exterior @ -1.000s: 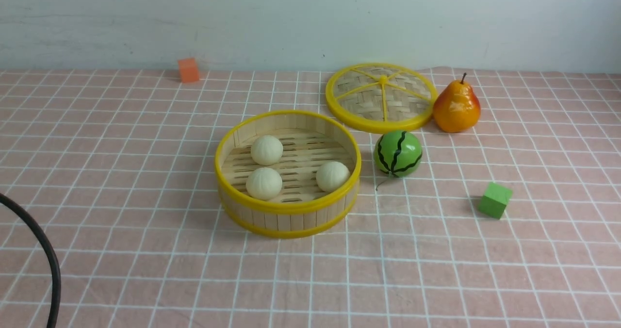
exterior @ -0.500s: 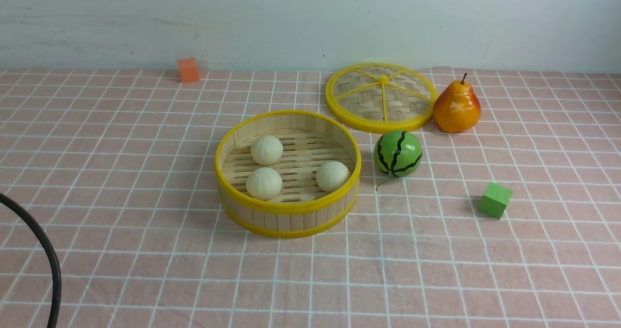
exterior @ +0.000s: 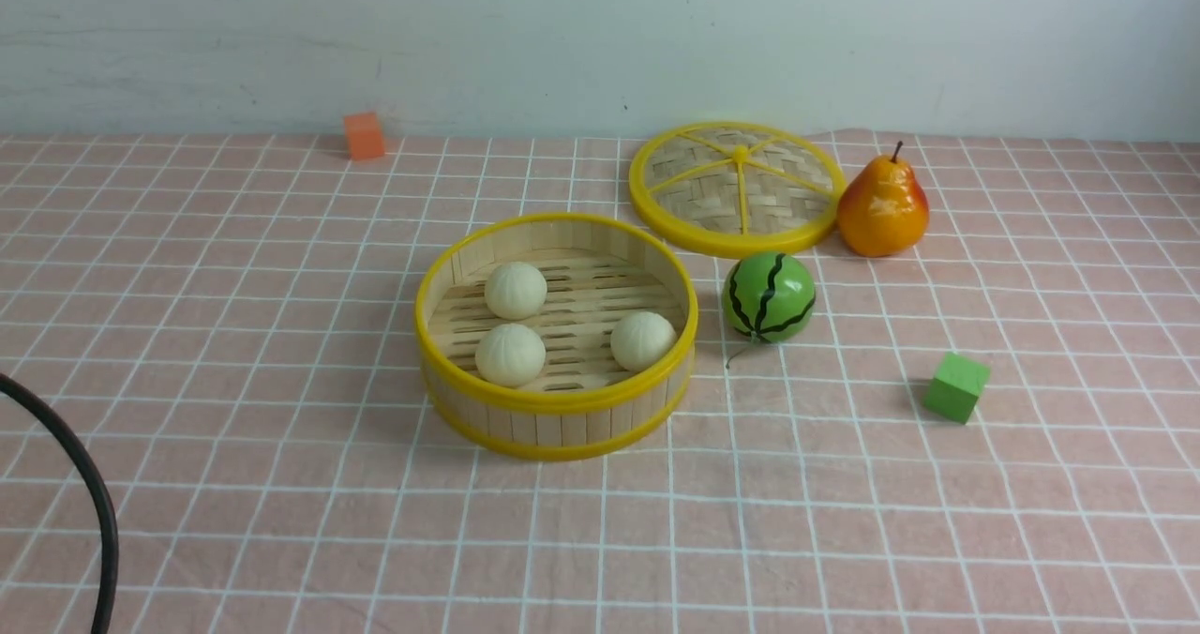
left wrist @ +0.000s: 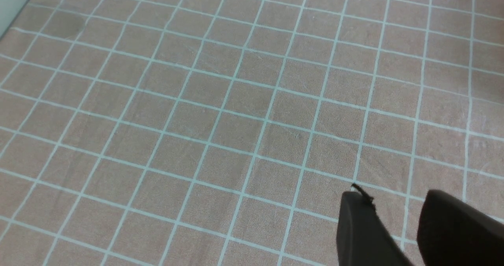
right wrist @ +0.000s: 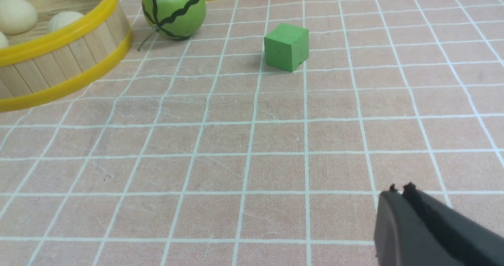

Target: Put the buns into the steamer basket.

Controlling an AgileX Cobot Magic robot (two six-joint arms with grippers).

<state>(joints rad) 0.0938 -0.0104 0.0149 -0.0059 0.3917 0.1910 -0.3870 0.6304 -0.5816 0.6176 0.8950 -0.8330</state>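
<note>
Inside the bamboo steamer basket (exterior: pixel 562 425), all three cream-white pleated buns (exterior: pixel 575 326) rest on the slatted floor, two toward the robot's left and one toward its right. The green striped watermelon ball (exterior: pixel 769 297) sits just beside the basket, near the woven yellow-spoked lid (exterior: pixel 741 184). The left gripper (left wrist: pixel 388 226) has its fingers parted with nothing between them; the right gripper's (right wrist: pixel 401 195) fingertips are pressed together, empty.
</note>
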